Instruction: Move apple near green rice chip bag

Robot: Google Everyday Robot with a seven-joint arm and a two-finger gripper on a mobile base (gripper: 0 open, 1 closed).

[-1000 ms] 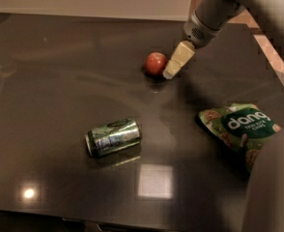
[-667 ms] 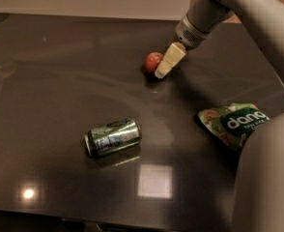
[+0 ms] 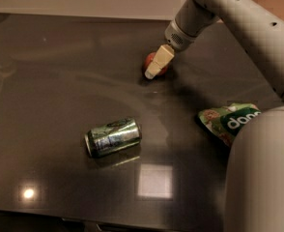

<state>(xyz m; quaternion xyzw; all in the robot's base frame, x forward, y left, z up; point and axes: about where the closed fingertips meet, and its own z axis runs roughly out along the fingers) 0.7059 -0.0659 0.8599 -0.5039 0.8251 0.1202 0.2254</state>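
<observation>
hand (image 3: 157, 64) covers most of apple (image 3: 149, 60), grip unclear; arm (image 3: 262, 173) cuts off green rice chip bag (image 3: 218, 120).

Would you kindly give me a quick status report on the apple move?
Claw at the apple. Fruit not yet near the chip bag. Can lies on its side, off the path.

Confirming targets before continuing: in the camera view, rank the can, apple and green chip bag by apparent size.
1-2. Can, green rice chip bag: alike; the bag is partly hidden behind the robot's arm, so no ranking.
3. Apple: clearly smallest, though farthest; the gripper is at it.
</observation>
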